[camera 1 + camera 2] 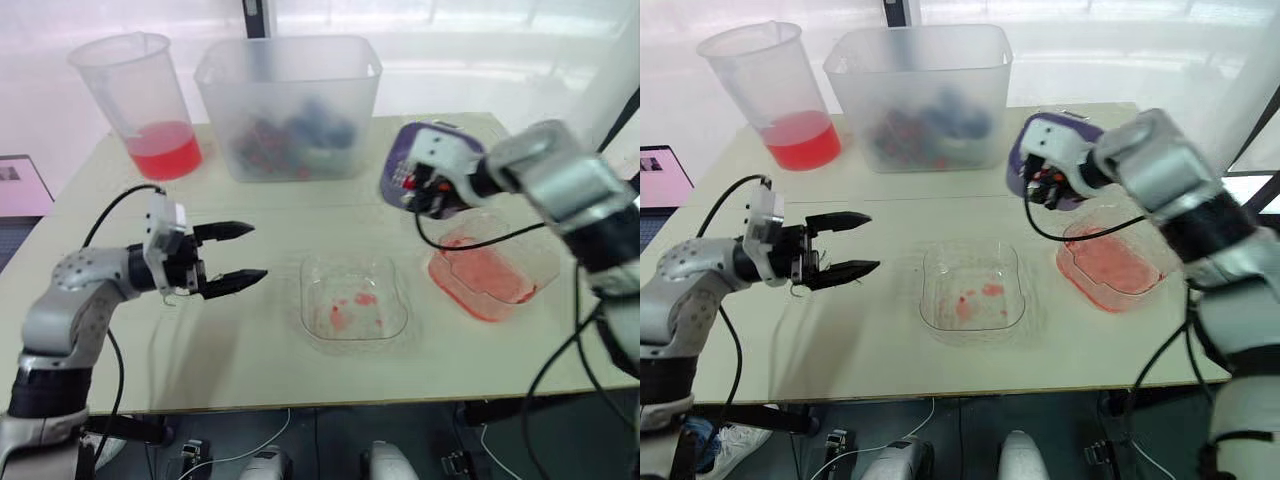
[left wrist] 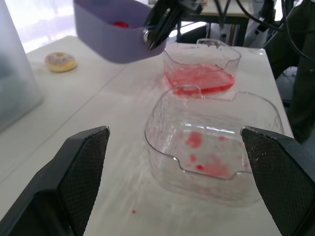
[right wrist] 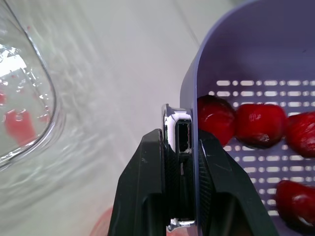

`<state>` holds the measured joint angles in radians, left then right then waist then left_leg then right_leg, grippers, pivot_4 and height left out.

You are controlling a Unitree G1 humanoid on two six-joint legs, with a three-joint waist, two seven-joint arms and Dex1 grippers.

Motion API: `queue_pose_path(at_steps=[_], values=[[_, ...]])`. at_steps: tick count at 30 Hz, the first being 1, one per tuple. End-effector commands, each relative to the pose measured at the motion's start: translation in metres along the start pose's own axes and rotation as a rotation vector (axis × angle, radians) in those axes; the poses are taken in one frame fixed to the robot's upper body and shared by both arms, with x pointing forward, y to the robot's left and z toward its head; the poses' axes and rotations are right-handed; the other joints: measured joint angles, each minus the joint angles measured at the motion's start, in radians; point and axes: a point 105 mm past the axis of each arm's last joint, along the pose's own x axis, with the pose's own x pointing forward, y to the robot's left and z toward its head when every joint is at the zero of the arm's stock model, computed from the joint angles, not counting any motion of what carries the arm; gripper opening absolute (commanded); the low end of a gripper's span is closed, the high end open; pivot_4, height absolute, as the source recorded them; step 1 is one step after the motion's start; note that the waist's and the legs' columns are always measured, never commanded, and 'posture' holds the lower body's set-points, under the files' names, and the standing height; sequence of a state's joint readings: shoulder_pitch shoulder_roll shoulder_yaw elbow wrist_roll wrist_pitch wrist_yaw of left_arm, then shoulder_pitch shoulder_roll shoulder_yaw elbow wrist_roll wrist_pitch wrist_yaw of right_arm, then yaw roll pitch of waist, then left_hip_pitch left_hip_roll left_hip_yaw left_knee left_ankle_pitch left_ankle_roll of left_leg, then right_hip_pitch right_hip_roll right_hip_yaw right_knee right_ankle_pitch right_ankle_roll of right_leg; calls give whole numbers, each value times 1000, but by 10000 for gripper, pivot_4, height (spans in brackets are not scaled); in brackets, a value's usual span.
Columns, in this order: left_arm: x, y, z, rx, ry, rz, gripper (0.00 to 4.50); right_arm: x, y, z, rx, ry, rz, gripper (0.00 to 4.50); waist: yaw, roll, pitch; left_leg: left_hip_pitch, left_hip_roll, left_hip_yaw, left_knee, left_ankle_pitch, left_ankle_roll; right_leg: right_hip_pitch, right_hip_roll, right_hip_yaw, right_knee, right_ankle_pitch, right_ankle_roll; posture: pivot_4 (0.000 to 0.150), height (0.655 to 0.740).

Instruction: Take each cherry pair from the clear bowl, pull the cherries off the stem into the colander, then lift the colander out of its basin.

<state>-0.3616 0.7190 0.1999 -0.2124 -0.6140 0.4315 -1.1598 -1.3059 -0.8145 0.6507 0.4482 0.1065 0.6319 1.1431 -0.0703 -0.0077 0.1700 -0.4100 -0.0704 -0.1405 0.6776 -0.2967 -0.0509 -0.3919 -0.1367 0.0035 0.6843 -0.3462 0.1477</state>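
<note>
Purple colander [image 2: 108, 42] hangs near the basin [image 2: 173, 63], its wall pinched by the right gripper [image 3: 180, 142]; left gripper [image 1: 256, 250] spread wide, empty.

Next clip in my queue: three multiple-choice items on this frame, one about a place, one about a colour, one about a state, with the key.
1. Where is the purple colander relative to its basin?
A. Seated inside it
B. Lifted clear of it, in the right tool
C. Underneath it

2. What colour is the liquid in the jug?
A. Blue
B. Red
C. Green

3. What state is the left tool in?
A. Open, holding nothing
B. Shut on a cherry stem
C. Shut on the colander's rim

Key: 1 B, the right wrist view shows the fingers clamped on the colander's wall, and it hangs in the air apart from the basin. 2 B, the pool at the jug's bottom is red. 3 A, its two fingers are spread apart with only tabletop between them.
</note>
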Motion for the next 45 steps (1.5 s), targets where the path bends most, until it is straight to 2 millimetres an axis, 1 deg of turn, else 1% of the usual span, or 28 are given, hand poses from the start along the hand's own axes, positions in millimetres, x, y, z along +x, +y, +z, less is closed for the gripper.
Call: queue_pose_path(at_steps=[1,4,7,11,15,17,18,20,21,22,23,24,25,28,29,31,33,35,37,40,43,45], values=[[-10,-4,16,52,-21,55,45000,3,-10,6,-92,-7,30,2270,1,0,0,0,0,0,0,0,0,0,0,0,0,0,0,1500,7400],[-18,-8,15,46,-2,91,45000,17,-5,0,-113,2,102,2270,2,0,0,0,0,-1,0,0,0,0,-1,0,0,0,0,1500,7400],[-21,-10,15,41,9,109,45000,25,-3,-6,-136,12,144,2270,1,0,0,0,0,-1,0,0,0,0,-2,0,0,0,0,1500,7400],[-21,-12,16,54,26,113,45000,34,-1,-12,-123,19,173,2270,-2,0,0,0,0,-1,0,0,-1,0,-1,0,0,0,0,1500,7400],[-17,-14,18,58,26,97,45000,36,2,-10,-97,-12,202,2270,-1,1,0,0,0,-1,0,0,-1,0,-1,0,0,0,0,1500,7400],[-16,-13,19,60,25,93,45000,33,0,-10,-88,-22,206,13048,0,1,0,0,0,-1,0,0,-1,0,-1,0,0,0,0,1500,7400],[-16,-12,19,61,25,91,45000,29,-2,-9,-85,-27,200,16241,0,1,0,0,0,-1,0,0,-1,0,-1,0,0,0,0,1500,7400],[-15,-10,19,61,23,87,45000,23,-4,-8,-86,-34,197,26178,0,1,0,0,0,-1,0,0,-1,0,-1,0,0,0,0,1500,7400],[-14,-9,21,73,11,80,45000,15,-9,-7,-80,-41,175,32187,0,1,0,0,-1,-1,0,0,-1,0,-1,0,0,0,0,1500,7400],[-14,-8,23,81,2,75,45000,10,-13,-6,-75,-45,158,37149,1,1,0,0,-1,-1,0,0,-1,0,-1,0,0,0,0,1500,7400],[-13,-5,26,73,-20,76,45000,1,-19,-9,-87,-34,124,41354,3,1,0,0,-1,-1,0,0,-1,0,-1,0,0,0,0,1500,7400],[-13,-3,27,66,-35,76,45000,-4,-23,-10,-96,-25,100,44199,2,1,0,0,-1,-1,0,0,-1,0,-1,0,0,0,0,1500,7400],[-13,0,29,59,-48,81,45000,-12,-26,-10,-93,-32,87,44199,3,1,0,0,-1,-1,0,0,-1,0,-1,0,0,0,0,1500,7400],[-13,11,31,26,-71,97,45000,-56,-35,-5,-50,-111,35,44199,4,2,1,0,-1,-1,0,0,-1,0,-2,0,0,0,0,1500,7400],[-14,13,32,22,-77,101,45000,-65,-35,-4,-43,-123,21,44199,4,2,1,0,-2,-1,0,0,-1,0,-2,0,0,0,0,1500,7400],[-14,23,25,-9,-47,134,45000,-98,-36,-5,-5,-195,-47,44199,5,2,1,0,-2,0,-1,0,-1,0,-1,0,0,0,0,1500,7400],[-17,30,17,-46,-12,150,45000,-130,-31,-15,19,-236,-123,44199,9,2,1,0,-2,0,-1,0,-1,0,-1,-1,0,0,0,1500,7400],[-22,36,10,-62,11,167,45000,-157,-25,-38,87,-237,-204,44199,16,2,1,0,-2,0,-1,0,-1,0,-1,-1,0,0,0,1500,7400],[-31,46,2,-87,37,214,45000,-182,-19,-65,144,-225,-324,44199,28,2,1,0,-2,1,-1,0,0,0,-1,0,0,0,0,1500,7400],[-44,59,-15,-91,120,282,45000,-207,-3,-94,247,-298,-418,44199,26,3,1,0,-2,2,1,0,0,1,-1,0,2,0,0,1500,7400],[-56,71,-25,-72,150,359,45000,-221,14,-132,312,-287,-512,44199,26,3,0,2,-2,5,1,0,0,1,0,1,2,0,0,1500,7400],[-64,79,-30,-63,163,415,45000,-221,28,-147,323,-273,-524,44199,28,3,0,2,-2,5,1,0,0,2,0,0,2,0,0,1500,7400]])
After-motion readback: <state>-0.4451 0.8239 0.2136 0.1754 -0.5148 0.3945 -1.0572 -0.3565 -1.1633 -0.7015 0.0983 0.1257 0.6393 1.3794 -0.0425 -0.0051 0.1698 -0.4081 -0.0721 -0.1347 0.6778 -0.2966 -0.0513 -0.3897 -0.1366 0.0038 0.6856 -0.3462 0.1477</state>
